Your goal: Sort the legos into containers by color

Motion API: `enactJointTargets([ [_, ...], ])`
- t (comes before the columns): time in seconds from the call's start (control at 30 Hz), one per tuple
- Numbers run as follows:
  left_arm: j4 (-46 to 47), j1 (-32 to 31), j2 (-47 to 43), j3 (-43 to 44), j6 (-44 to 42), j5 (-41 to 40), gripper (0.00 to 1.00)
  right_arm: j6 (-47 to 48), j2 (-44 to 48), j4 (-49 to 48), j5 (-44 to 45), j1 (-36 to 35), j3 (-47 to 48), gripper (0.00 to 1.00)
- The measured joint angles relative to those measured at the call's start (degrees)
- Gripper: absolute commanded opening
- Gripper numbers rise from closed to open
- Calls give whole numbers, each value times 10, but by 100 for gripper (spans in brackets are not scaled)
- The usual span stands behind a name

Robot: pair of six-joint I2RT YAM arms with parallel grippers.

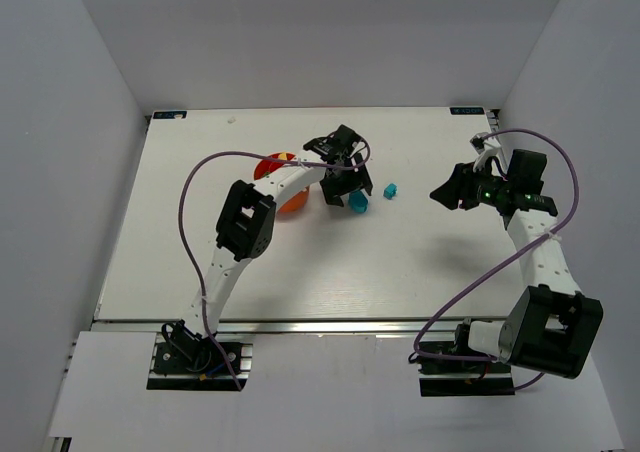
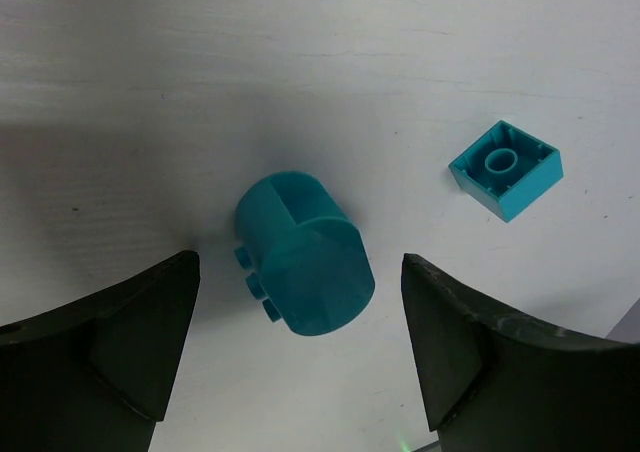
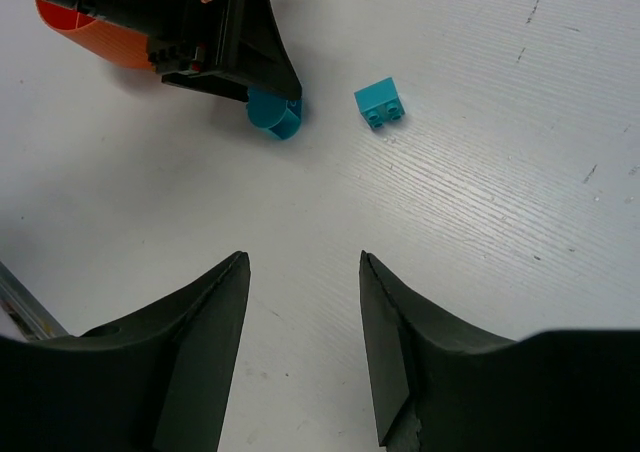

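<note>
Lego [image 2: 305, 257] between spread left fingers [image 2: 110, 342]

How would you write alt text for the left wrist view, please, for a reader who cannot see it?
The open left gripper hovers over a rounded teal lego lying on the white table, centred between the two dark fingers. A square teal brick lies apart to its upper right, hollow underside facing the camera.
</note>
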State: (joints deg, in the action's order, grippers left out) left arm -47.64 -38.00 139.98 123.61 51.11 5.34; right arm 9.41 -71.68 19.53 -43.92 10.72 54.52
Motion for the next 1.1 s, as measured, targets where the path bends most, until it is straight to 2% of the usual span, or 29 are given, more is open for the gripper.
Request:
enactJointTargets([
  [0.23,-2,0,19,25,4,2,86,0,8,0,0,0,0,54],
  [0.47,-3,0,22,27,2,9,72,0,12,-1,0,0,0,54],
  [0.5,-3,0,22,27,0,11,66,0,12,-1,0,0,0,54],
  [0.7,-1,0,23,26,-14,31,48,0,17,-2,-1,0,0,53],
  [0.83,18,0,17,6,-31,57,32,0,17,-2,-2,0,0,53],
  [0.93,42,0,2,-27,-55,86,24,0,17,-2,-4,0,0,53],
  [1.1,94,0,-37,-110,-109,149,17,1,17,-1,-18,0,0,53],
])
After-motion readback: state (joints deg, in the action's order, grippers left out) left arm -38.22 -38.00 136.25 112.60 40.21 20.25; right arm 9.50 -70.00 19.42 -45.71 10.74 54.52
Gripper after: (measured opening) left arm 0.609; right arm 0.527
